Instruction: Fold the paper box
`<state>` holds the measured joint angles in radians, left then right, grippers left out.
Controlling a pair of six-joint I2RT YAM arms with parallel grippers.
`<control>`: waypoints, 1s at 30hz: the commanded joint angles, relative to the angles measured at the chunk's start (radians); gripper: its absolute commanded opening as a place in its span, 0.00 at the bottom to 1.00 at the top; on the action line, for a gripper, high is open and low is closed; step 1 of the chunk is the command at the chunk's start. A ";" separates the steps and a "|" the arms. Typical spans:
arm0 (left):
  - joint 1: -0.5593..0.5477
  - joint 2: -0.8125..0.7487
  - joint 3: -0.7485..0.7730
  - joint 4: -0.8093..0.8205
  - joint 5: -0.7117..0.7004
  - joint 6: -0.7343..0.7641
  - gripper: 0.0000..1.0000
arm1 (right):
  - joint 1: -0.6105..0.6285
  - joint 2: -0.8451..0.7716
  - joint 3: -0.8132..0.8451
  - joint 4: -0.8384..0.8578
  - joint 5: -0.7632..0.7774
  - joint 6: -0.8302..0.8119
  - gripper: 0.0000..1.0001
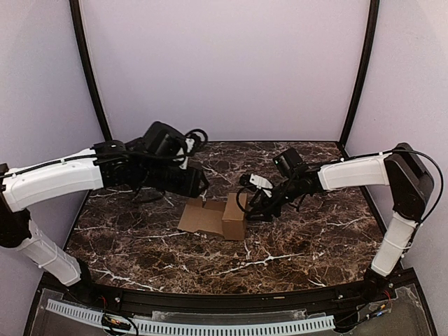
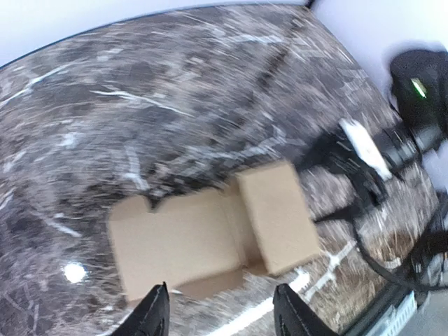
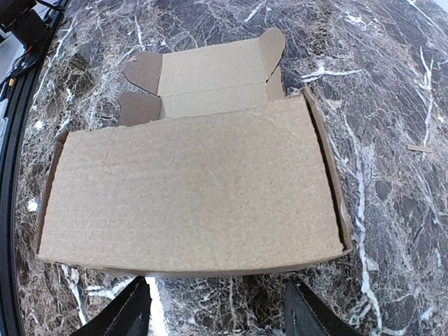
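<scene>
Roughly mid-table [image 1: 301, 241]: the paper box [image 1: 213, 217], plain brown cardboard, matte and unmarked. From overhead, just a flat panel on the left and a raised, block-like part on the right. From the right wrist, far more: a broad grainy panel filling the foreground, thin side walls standing at both its ends, and beyond it a smaller panel with rounded tabs lying flat on the stone. From the left wrist, smeared by blur, only a pale flat sheet joined to a raised squarish part.

Near the box's far left corner, the left gripper [image 1: 201, 183], dark fingers [image 2: 155, 315] parted with nothing between them, hovering clear of the cardboard. Just beside the box's right end, the right gripper [image 1: 250, 208], spread wide and empty, black fingers [image 3: 133, 311] cut off by the frame's lower edge; contact with the cardboard impossible to tell.

Underneath, glossy dark-brown marble with white veins. Around it, plain lilac walls [image 1: 224, 70] and black corner posts [image 1: 89, 70].
</scene>
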<state>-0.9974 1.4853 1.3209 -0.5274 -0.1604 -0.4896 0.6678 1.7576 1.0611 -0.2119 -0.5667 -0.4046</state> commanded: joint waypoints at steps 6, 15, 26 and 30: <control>0.400 -0.052 -0.355 0.278 0.197 -0.102 0.62 | -0.001 -0.011 0.036 -0.035 0.018 0.010 0.65; 0.454 0.213 -0.329 0.382 0.416 -0.156 0.64 | -0.001 -0.019 0.085 -0.121 0.030 0.011 0.66; 0.455 0.095 -0.374 0.321 0.249 -0.085 0.62 | 0.059 -0.062 0.308 -0.330 0.201 -0.060 0.70; 0.483 0.013 -0.422 0.252 0.178 -0.120 0.62 | 0.209 0.031 0.436 -0.401 0.270 -0.080 0.70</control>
<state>-0.5442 1.5982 0.9508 -0.1902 0.1173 -0.6029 0.7414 1.7153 1.3952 -0.5034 -0.3714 -0.4545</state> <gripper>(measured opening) 0.622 0.700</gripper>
